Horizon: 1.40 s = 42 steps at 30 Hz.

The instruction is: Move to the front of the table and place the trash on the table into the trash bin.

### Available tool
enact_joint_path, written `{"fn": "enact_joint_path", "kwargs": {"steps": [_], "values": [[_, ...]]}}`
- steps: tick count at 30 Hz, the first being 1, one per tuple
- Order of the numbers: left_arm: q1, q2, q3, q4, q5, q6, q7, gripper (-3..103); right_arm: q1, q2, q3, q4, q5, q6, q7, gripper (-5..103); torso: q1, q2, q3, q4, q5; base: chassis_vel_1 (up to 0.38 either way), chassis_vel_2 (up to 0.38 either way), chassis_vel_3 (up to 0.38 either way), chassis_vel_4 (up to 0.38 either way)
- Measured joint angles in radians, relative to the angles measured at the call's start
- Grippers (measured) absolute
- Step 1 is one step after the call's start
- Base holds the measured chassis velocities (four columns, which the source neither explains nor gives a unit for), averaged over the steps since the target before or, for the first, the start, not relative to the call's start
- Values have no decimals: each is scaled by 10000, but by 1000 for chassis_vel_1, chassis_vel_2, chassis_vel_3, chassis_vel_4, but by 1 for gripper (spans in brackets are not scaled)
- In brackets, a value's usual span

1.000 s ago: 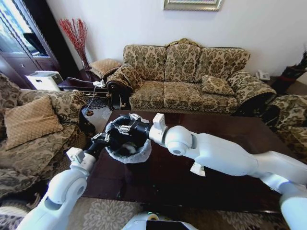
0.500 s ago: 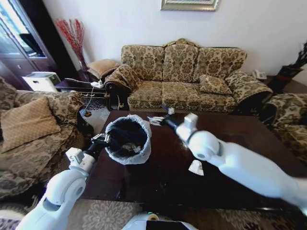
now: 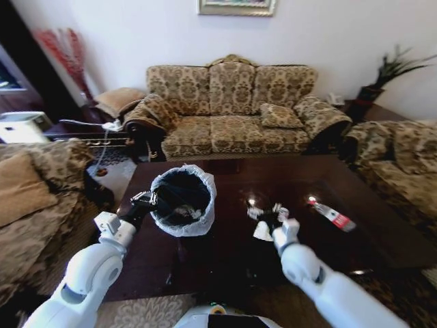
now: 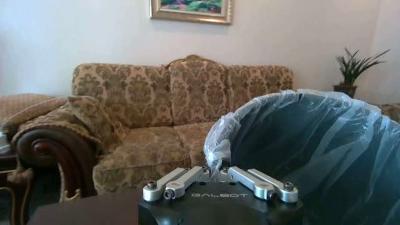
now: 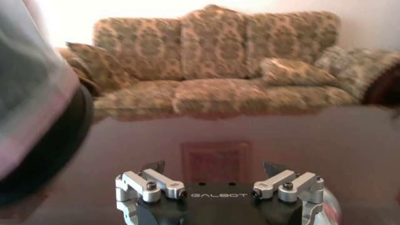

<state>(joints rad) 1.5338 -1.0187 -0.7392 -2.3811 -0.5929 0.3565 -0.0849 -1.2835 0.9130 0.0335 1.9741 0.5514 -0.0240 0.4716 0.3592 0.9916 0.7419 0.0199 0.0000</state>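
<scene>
Your left gripper (image 3: 145, 200) is clamped on the rim of the trash bin (image 3: 181, 200), which tilts toward you over the counter's (image 3: 225, 260) left part; the wrist view confirms fingers (image 4: 164, 184) pinched on the bag edge. Your right gripper (image 3: 268, 215) hangs over the counter's middle, fingers (image 5: 152, 167) spread and holding nothing. A white paper piece (image 3: 262, 232) lies just beside it. The plastic bottle (image 3: 332, 215) lies further right on the counter, well apart from the bin.
</scene>
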Motion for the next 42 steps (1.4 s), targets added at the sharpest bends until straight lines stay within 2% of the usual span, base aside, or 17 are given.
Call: {"fn": "enact_joint_path", "kwargs": {"steps": [2,3,7,8,10,12,13,15,20,21,23,24,26,27,34,39,42], "values": [[37,0,0,-12,-2,-37,0,3,-59,262,1,-347,-226,213,-9,100,0,0,0,3,0,0,0,0,0],[102,0,0,-26,0,-107,-5,3,-47,658,-7,-1010,-457,522,-80,100,0,0,0,17,0,0,0,0,0],[181,4,1,-88,8,-143,-9,3,99,1092,-70,-1800,-556,883,-136,100,1,0,0,18,-1,0,0,0,0],[213,37,7,-124,8,-151,-6,3,159,1300,-110,-2127,-606,1016,-92,100,3,-1,1,11,0,0,0,0,0],[227,59,8,-132,8,-153,-6,3,171,1364,-135,-2206,-630,1046,-9,103,3,-1,1,10,-1,0,0,0,0],[253,124,15,-138,8,-154,-1,3,184,1447,-253,-2297,-603,1131,279,100,2,0,1,9,0,0,0,0,0],[253,150,18,-138,9,-154,-1,3,192,1459,-334,-2364,-503,1179,435,95,2,0,1,9,0,0,0,0,0],[249,160,26,-139,9,-154,-1,3,203,1461,-373,-2421,-470,1216,482,95,2,0,1,9,-1,0,0,0,0],[219,190,60,-99,15,-159,2,3,274,1425,-543,-2810,-283,1383,583,73,2,0,2,9,-1,0,0,0,0],[219,190,60,-99,15,-159,2,3,274,1425,-543,-2810,-283,1383,583,73,2,0,2,9,-1,0,0,0,0],[196,208,60,-89,8,-173,2,3,306,1440,-546,-2929,-223,1408,583,62,2,0,2,9,0,0,0,0,0],[181,224,60,-87,1,-179,2,3,337,1451,-546,-2986,-208,1438,571,62,2,0,1,8,0,0,0,0,0],[163,237,57,-80,-6,-197,2,3,419,1453,-573,-3044,-109,1459,556,51,2,-1,2,8,0,0,0,0,0],[163,237,57,-80,-6,-197,2,3,419,1453,-573,-3044,-109,1459,556,51,2,-1,2,8,0,0,0,0,0],[107,212,62,-35,-11,-205,3,3,675,1446,-659,-3184,258,1443,537,19,2,0,1,9,0,0,0,0,0],[88,209,64,-30,-12,-207,3,3,740,1422,-671,-3212,389,1434,536,15,1,0,1,9,-1,0,0,0,0],[61,215,64,-36,-18,-208,4,3,771,1396,-475,-3021,456,1339,528,3,2,-1,3,9,3,0,0,0,0]]}}
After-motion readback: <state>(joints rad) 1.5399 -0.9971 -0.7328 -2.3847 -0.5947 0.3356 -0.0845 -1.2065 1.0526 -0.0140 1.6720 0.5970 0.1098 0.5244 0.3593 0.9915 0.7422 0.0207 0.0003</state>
